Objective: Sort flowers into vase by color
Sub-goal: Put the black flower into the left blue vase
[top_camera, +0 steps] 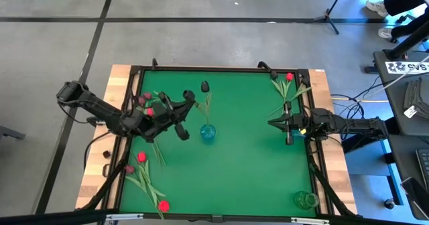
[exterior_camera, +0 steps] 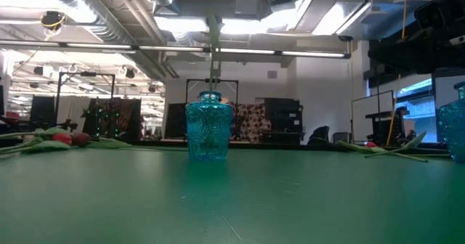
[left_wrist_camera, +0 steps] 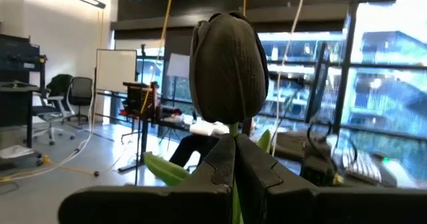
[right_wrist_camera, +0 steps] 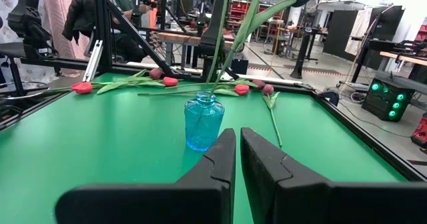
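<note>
Left gripper [left_wrist_camera: 233, 159] clamping black tulip [left_wrist_camera: 229, 67] stem just below head, hovering beside blue vase [top_camera: 208, 132]. Stem tip appearing inside vase neck; lowering straight before release is advisable. Right gripper [right_wrist_camera: 237, 151] idling, fingers nearly closed, facing vase, well apart.

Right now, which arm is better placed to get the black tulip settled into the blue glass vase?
Left. Its pincer is shut on the black artificial tulip's stem beside the blue glass vase. The right pincer sits shut near the table's right edge, holding nothing.
</note>
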